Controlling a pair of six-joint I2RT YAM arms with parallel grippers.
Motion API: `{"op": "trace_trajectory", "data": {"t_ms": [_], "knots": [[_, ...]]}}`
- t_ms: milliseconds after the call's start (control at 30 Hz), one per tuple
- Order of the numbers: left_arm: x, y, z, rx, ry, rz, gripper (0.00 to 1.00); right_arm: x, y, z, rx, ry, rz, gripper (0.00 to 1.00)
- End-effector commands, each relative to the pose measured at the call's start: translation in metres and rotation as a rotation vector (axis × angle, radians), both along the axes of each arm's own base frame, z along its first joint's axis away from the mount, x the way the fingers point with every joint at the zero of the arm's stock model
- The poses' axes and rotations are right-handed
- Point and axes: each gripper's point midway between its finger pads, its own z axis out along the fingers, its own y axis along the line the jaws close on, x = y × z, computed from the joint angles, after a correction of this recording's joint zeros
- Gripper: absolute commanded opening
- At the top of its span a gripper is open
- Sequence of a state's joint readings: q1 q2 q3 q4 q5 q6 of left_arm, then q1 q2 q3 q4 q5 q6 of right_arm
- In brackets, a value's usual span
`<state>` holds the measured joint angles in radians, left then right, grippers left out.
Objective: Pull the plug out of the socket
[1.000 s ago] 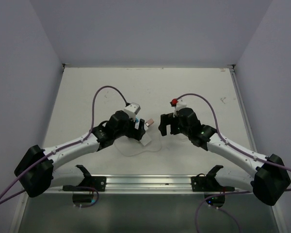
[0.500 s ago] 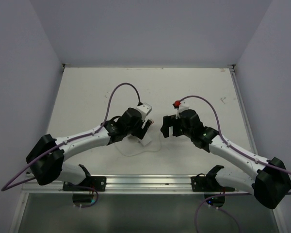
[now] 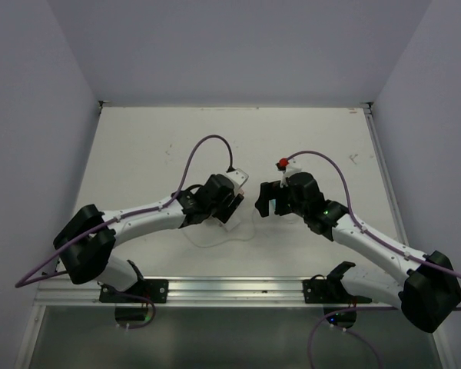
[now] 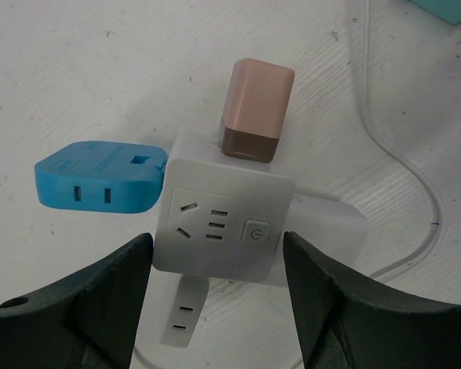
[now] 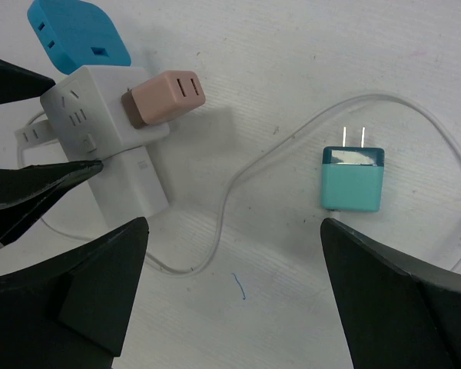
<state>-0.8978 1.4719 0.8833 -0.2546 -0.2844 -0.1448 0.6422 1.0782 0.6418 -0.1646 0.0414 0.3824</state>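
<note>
On the table (image 3: 138, 154), centrally: pink plug (image 4: 255, 108), seated in white socket cube (image 4: 223, 223). Cube is flanked by left gripper (image 4: 215, 246), clamping not determinable; right gripper (image 5: 234, 223) is held wide above. Risk judged: cube may be dragged along if loosely clamped

Soft, even light from overhead fills the top view: the white table (image 3: 138, 146) is bright but not blown out, and the walls take a faint violet cast. Shadows under the arms are pale and short. In the left wrist view the socket cube (image 4: 223, 223) and pink plug (image 4: 255, 108) are sharp, while the fingers (image 4: 84, 307) of the left gripper (image 4: 217, 238) are near-black and slightly blurred along the bottom edge. In the right wrist view the teal plug (image 5: 353, 184) is crisp, with a pale sheen near its prongs. The fingers (image 5: 69, 300) of the right gripper (image 5: 234, 223) are dark, soft-edged masses without surface detail.
</note>
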Motion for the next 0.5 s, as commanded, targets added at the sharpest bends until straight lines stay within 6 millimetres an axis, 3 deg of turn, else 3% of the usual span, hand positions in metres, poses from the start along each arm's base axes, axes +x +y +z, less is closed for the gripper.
{"op": "trace_trajectory", "data": {"t_ms": [0, 467], "knots": [[0.009, -0.008, 0.012, 0.009, -0.041, -0.008, 0.71, 0.004, 0.004, 0.007, 0.034, -0.021, -0.001, 0.98], [0.005, -0.006, -0.003, 0.057, -0.020, -0.014, 0.72, 0.004, 0.007, 0.005, 0.058, -0.007, 0.002, 0.98]]}}
